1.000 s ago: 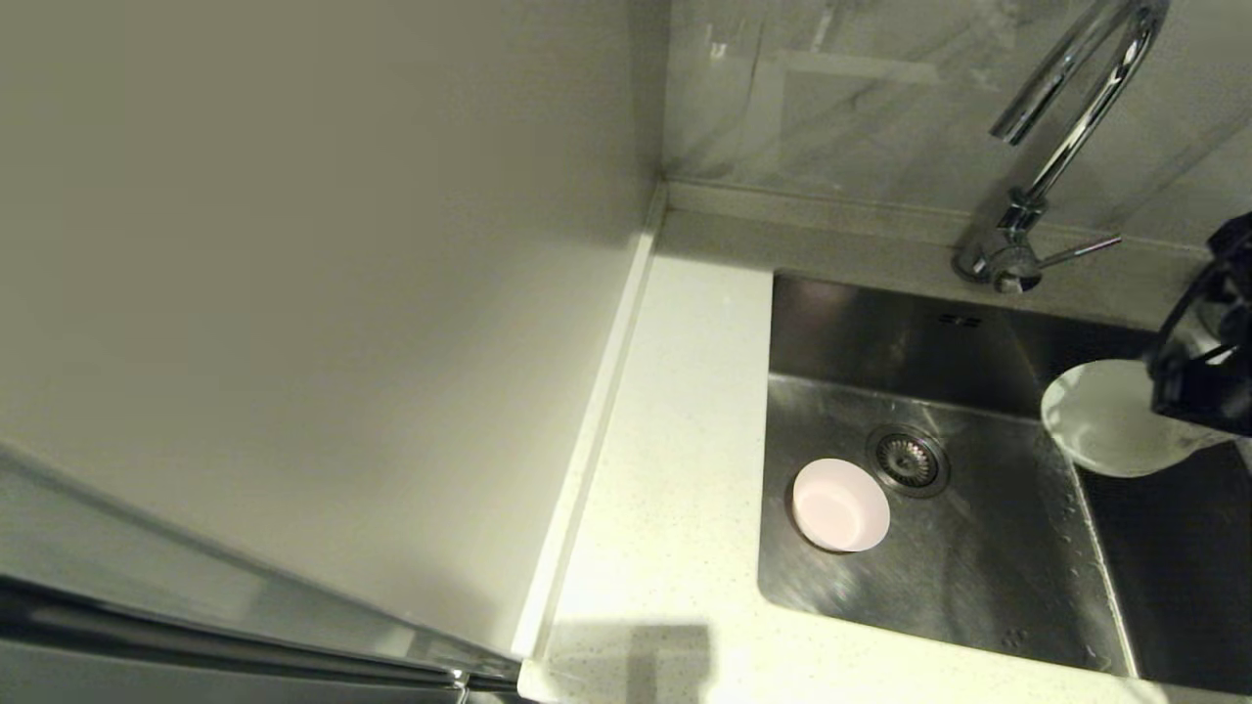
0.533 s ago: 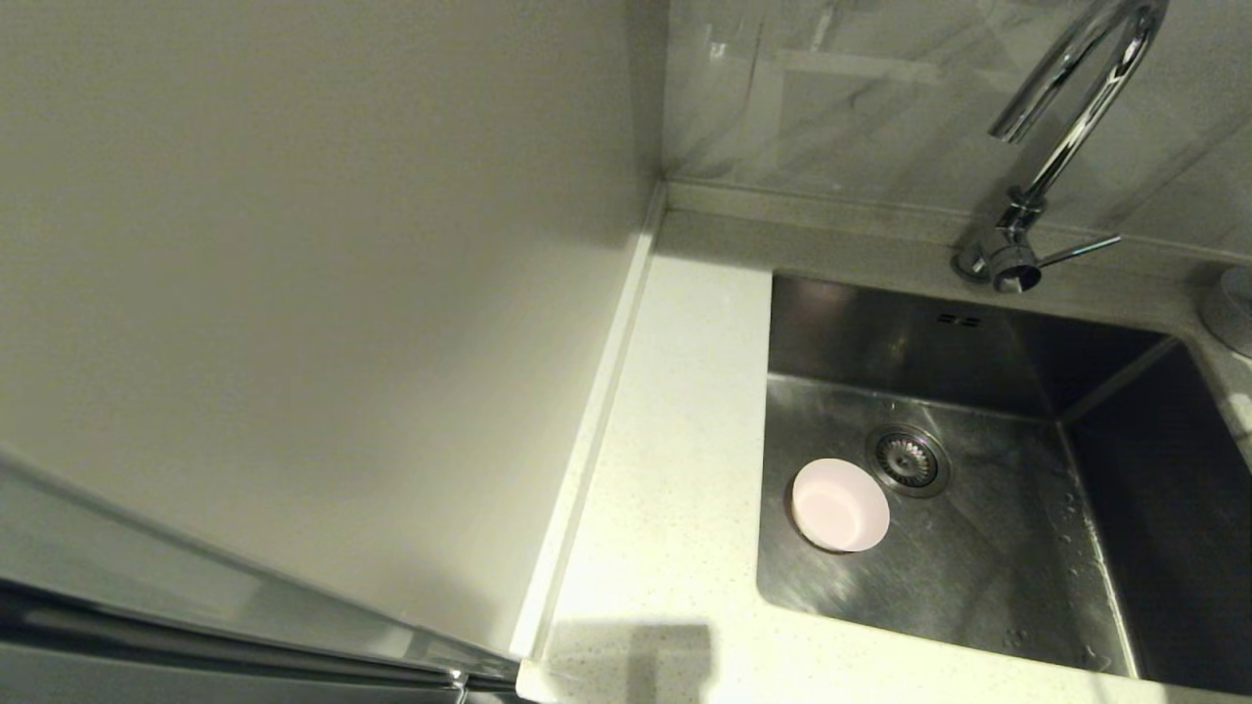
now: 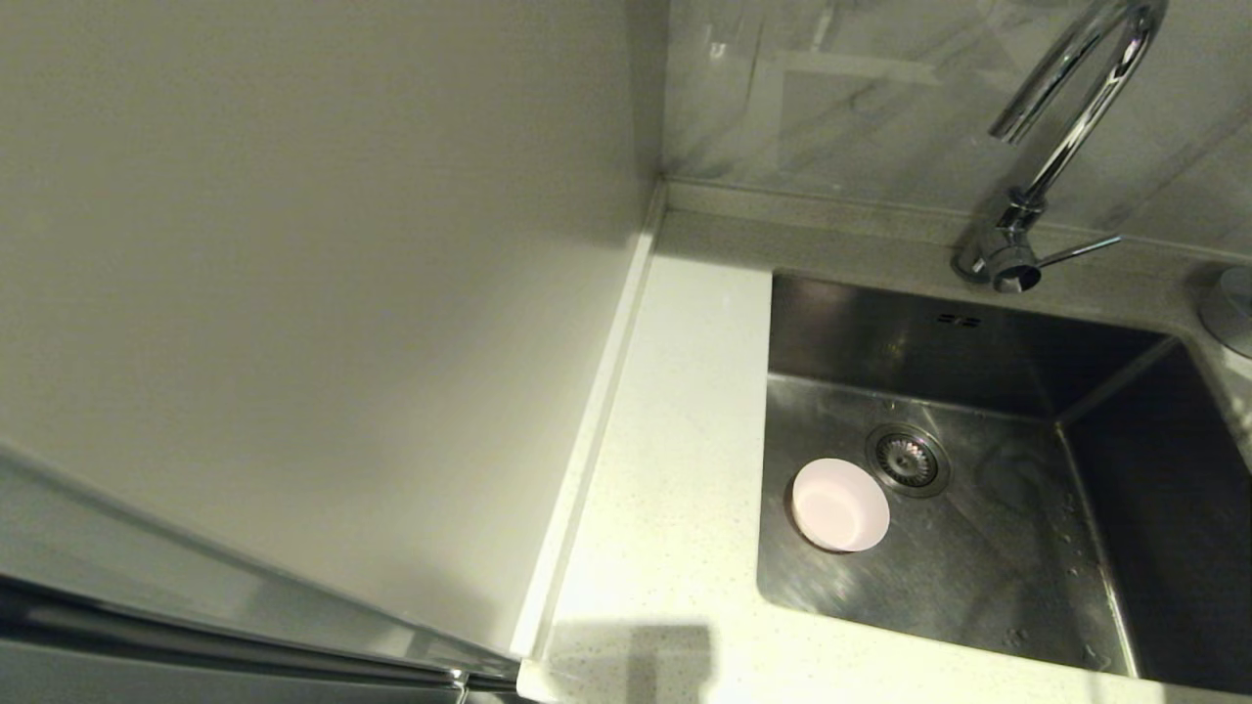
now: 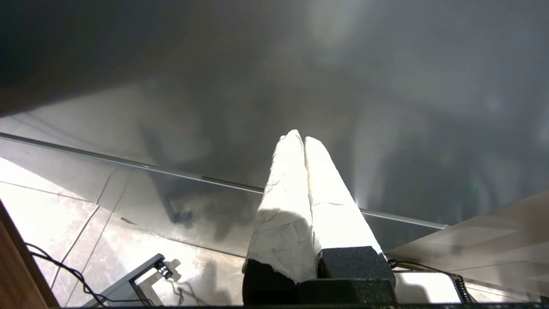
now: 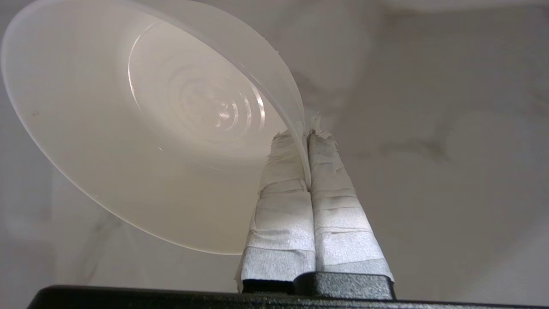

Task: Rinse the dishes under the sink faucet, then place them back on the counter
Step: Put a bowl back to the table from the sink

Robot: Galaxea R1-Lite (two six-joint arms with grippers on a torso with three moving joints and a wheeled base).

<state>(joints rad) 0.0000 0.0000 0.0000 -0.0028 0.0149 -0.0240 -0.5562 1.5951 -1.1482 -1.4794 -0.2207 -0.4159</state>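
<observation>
The pale pink bowl (image 3: 839, 505) stands upright on the floor of the sink (image 3: 988, 577), just left of the drain strainer (image 3: 908, 459). The faucet (image 3: 1068, 125) arches over the sink's back right, its lever (image 3: 1078, 251) pointing right. In the right wrist view my right gripper (image 5: 308, 133) is shut on the rim of the pale mint-white bowl (image 5: 141, 128), which is held tilted on edge in front of a pale marbled wall. This gripper and bowl are outside the head view. My left gripper (image 4: 299, 139) is shut and empty, parked low beside a cabinet front.
The speckled counter (image 3: 675, 440) runs along the sink's left side, with a wall panel (image 3: 313, 293) rising left of it. A grey round object (image 3: 1234, 311), cut by the picture's edge, sits on the counter behind the sink's right corner; I cannot tell whether it is the steel bowl.
A second ago my right gripper held the pale bowl over the sink's right side; it has moved out of the head view to the right. The pink bowl has not moved.
</observation>
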